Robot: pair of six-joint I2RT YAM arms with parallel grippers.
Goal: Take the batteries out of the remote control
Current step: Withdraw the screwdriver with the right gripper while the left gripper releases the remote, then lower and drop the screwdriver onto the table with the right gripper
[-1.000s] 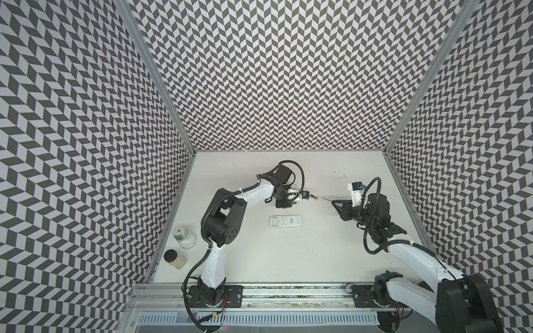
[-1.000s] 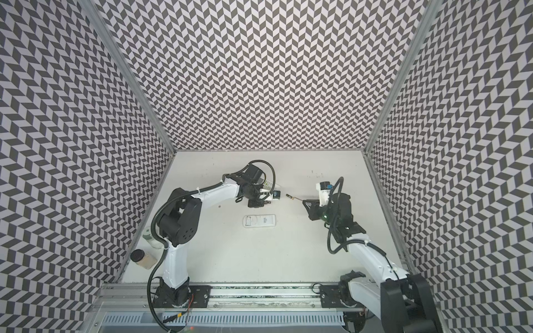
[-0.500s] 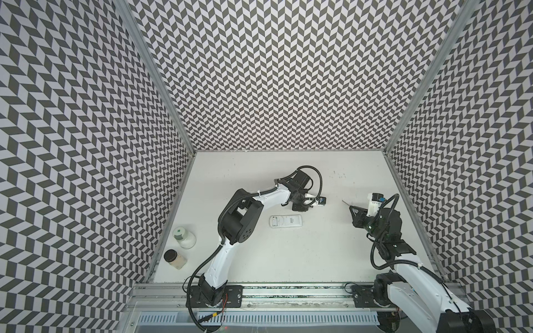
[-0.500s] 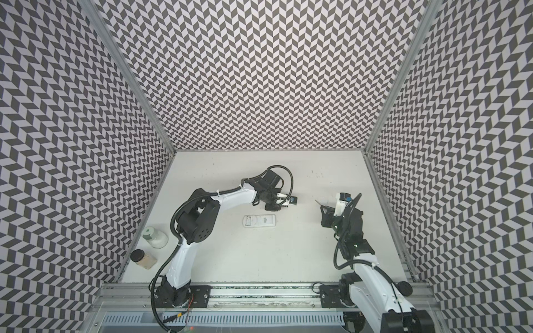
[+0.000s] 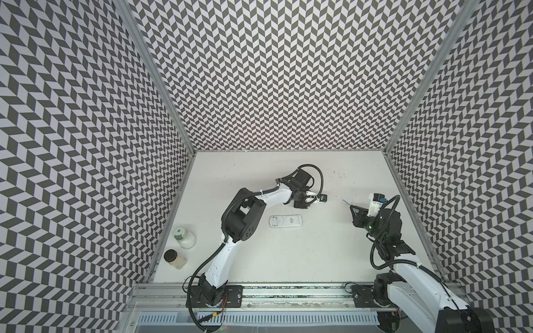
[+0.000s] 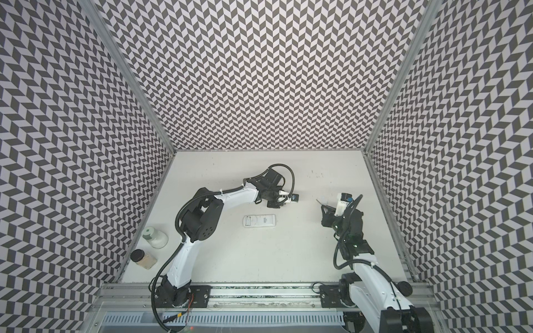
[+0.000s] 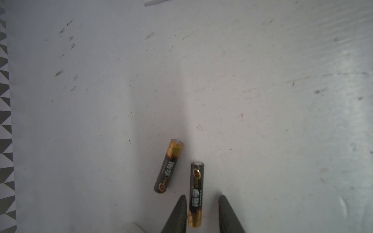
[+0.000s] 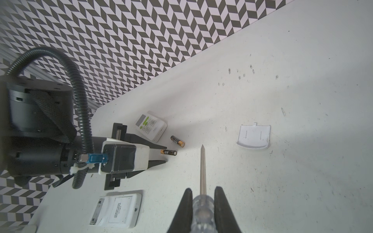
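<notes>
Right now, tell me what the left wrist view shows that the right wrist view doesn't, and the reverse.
Left wrist only: the batteries' label print, close up. Right wrist only: the right gripper shut on the screwdriver's handle, the white cover, and two remotes, one face up, one face down. Both: the two batteries on the table, one lying between the left gripper's open fingertips.

The right end effector (image 8: 203,189) clamps a screwdriver (image 8: 202,171); two batteries (image 8: 177,141) lie on the table (image 8: 292,181).
</notes>
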